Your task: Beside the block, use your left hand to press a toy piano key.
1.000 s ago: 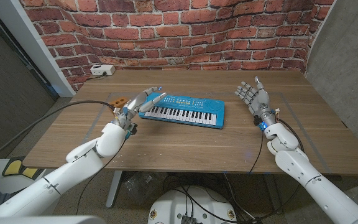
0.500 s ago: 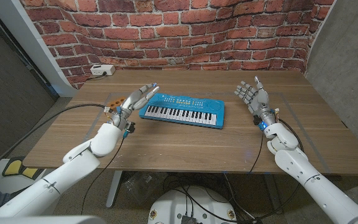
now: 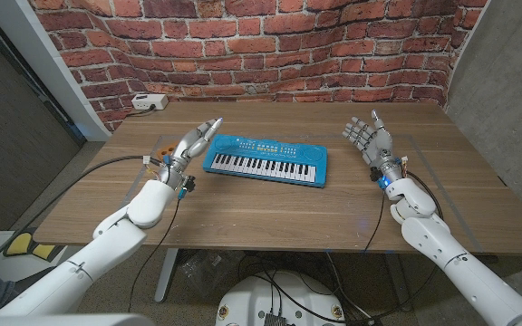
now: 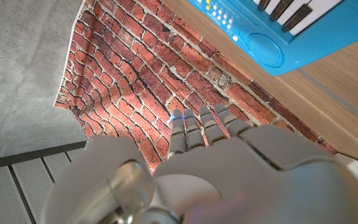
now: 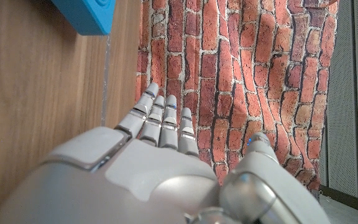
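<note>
Left hand: my left hand (image 3: 191, 145) is lifted just off the left end of the toy piano (image 3: 266, 160), holding nothing; its fingers (image 3: 208, 126) are stretched out and slightly apart, pointing toward the back of the counter (image 3: 270, 208). On the left wrist view I see the palm side of that hand (image 4: 229, 168) with the fingers (image 4: 194, 127) side by side, aimed at the brick wall (image 4: 142, 93), and the blue corner of the piano (image 4: 278, 31) beyond them.
Right hand: my right hand (image 3: 370, 142) stands raised to the right of the piano, well apart from it, fingers (image 3: 359, 134) spread and upright, nothing in them. The right wrist view shows the same hand (image 5: 148, 168) with its fingers (image 5: 160, 121) loosely fanned.
Toy piano: lies flat near the middle of the counter, keys toward me, slightly angled.
Block: a small orange block (image 3: 165, 145) sits on the counter just left of my left hand, partly hidden by it.
Background: white socket box (image 3: 149, 102) at the back left edge of the counter.
</note>
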Tool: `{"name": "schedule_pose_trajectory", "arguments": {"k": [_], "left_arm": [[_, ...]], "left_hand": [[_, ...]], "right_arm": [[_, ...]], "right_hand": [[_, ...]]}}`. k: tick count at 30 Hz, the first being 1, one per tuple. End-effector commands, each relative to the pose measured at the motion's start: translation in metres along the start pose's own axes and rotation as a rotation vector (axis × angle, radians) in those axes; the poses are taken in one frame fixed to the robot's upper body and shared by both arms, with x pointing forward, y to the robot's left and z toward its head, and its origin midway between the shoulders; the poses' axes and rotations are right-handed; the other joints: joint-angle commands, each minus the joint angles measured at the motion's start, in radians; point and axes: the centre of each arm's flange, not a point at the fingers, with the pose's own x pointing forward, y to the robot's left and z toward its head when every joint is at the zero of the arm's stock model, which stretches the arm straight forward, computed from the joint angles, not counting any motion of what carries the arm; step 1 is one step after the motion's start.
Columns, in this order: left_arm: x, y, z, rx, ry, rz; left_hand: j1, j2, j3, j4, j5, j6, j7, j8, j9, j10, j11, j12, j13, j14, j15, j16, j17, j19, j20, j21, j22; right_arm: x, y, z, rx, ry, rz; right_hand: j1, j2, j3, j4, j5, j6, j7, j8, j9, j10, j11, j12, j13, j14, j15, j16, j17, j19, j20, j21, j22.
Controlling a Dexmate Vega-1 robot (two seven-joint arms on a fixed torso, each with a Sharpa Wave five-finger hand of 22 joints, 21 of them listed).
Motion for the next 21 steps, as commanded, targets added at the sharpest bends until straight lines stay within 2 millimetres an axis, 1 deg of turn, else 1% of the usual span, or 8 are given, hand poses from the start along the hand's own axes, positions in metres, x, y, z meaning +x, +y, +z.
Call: {"name": "schedule_pose_trajectory", "arguments": {"k": [1, 2, 7, 8, 15, 18, 19, 21], "left_arm": [[0.0, 0.002, -0.013, -0.134, -0.002, 0.001], [0.0, 0.003, -0.013, -0.134, 0.0, 0.002], [-0.002, 0.006, -0.018, -0.148, 0.015, 0.011], [-0.002, 0.007, -0.018, -0.151, 0.017, 0.013], [-0.002, 0.008, -0.023, -0.169, 0.027, 0.013], [-0.002, 0.008, -0.025, -0.168, 0.034, 0.018], [-0.002, 0.008, -0.025, -0.167, 0.037, 0.018], [-0.002, 0.008, -0.026, -0.162, 0.04, 0.017]], "left_hand": [[0.002, -0.005, -0.009, 0.003, -0.003, 0.003, 0.007, -0.002, 0.002, -0.008, 0.0, -0.002, 0.003, -0.005, 0.001, -0.004, 0.002, -0.006, 0.002, -0.003, 0.001], [0.002, -0.005, -0.009, 0.003, -0.003, 0.002, 0.009, -0.002, 0.002, -0.009, -0.003, -0.002, 0.003, -0.006, 0.002, -0.004, 0.002, -0.008, 0.003, -0.003, 0.0], [0.001, -0.005, -0.01, 0.003, -0.004, 0.003, 0.009, -0.002, 0.002, -0.009, 0.0, -0.002, 0.003, -0.008, 0.001, -0.004, 0.002, -0.01, 0.005, -0.005, 0.0], [0.001, -0.005, -0.01, 0.003, -0.004, 0.002, 0.009, -0.002, 0.002, -0.008, 0.004, -0.001, 0.003, -0.008, 0.001, -0.004, 0.002, -0.011, 0.006, -0.005, 0.0], [0.001, -0.006, -0.011, 0.003, -0.006, 0.001, 0.01, -0.002, 0.002, -0.01, 0.001, -0.001, 0.003, -0.008, 0.002, -0.004, 0.002, -0.012, 0.007, -0.007, 0.0], [0.0, -0.006, -0.011, 0.004, -0.006, 0.004, 0.011, -0.001, 0.002, -0.011, 0.004, -0.002, 0.003, -0.008, 0.002, -0.003, 0.002, -0.013, 0.008, -0.007, 0.0], [0.0, -0.006, -0.011, 0.004, -0.006, 0.003, 0.009, -0.001, 0.002, -0.011, 0.009, -0.002, 0.003, -0.008, 0.002, -0.003, 0.002, -0.013, 0.008, -0.007, 0.0], [0.0, -0.006, -0.011, 0.004, -0.007, 0.003, 0.009, -0.001, 0.002, -0.01, 0.007, -0.001, 0.003, -0.008, 0.003, -0.003, 0.002, -0.013, 0.008, -0.008, 0.0]], "right_arm": [[-0.001, 0.005, 0.003, -0.077, 0.006, -0.008], [-0.002, 0.005, 0.003, -0.082, 0.005, -0.008], [-0.004, 0.008, 0.004, -0.111, 0.004, -0.015], [-0.004, 0.008, 0.004, -0.116, 0.004, -0.016], [-0.005, 0.012, 0.006, -0.16, 0.002, -0.022], [-0.006, 0.014, 0.006, -0.184, -0.003, -0.028], [-0.006, 0.015, 0.006, -0.19, -0.005, -0.027], [-0.006, 0.015, 0.006, -0.194, -0.005, -0.032]], "right_hand": [[-0.01, -0.001, -0.003, 0.002, 0.002, 0.001, 0.001, -0.001, 0.005, 0.003, 0.001, 0.003, 0.001, 0.004, -0.001, -0.001, 0.003, 0.004, -0.001, -0.003, 0.006], [-0.01, -0.001, -0.003, 0.002, 0.002, 0.001, 0.001, -0.001, 0.005, 0.003, 0.001, 0.003, 0.001, 0.004, -0.001, -0.001, 0.003, 0.004, -0.001, -0.003, 0.006], [-0.011, -0.001, -0.003, 0.002, 0.002, 0.001, 0.001, -0.001, 0.005, 0.005, 0.002, 0.004, 0.001, 0.004, -0.002, -0.001, 0.002, 0.004, -0.001, -0.004, 0.006], [-0.011, -0.001, -0.003, 0.001, 0.002, 0.001, 0.0, -0.001, 0.005, 0.005, 0.002, 0.004, 0.001, 0.004, -0.002, -0.001, 0.002, 0.004, -0.001, -0.004, 0.006], [-0.011, -0.001, -0.004, 0.001, 0.003, 0.001, 0.0, -0.001, 0.005, 0.005, 0.0, 0.004, 0.001, 0.005, -0.002, 0.0, 0.002, 0.006, 0.0, -0.006, 0.006], [-0.011, -0.001, -0.004, 0.001, 0.003, 0.002, 0.0, -0.001, 0.005, 0.005, 0.001, 0.004, 0.001, 0.006, -0.002, 0.0, 0.002, 0.006, 0.0, -0.006, 0.006], [-0.011, -0.001, -0.004, 0.001, 0.003, 0.002, 0.0, -0.001, 0.005, 0.005, 0.0, 0.004, 0.001, 0.006, -0.003, 0.0, 0.002, 0.006, 0.0, -0.007, 0.006], [-0.012, -0.001, -0.004, 0.001, 0.003, 0.002, 0.0, -0.001, 0.005, 0.006, 0.001, 0.004, 0.001, 0.007, -0.003, 0.0, 0.002, 0.007, 0.0, -0.007, 0.006]]}}
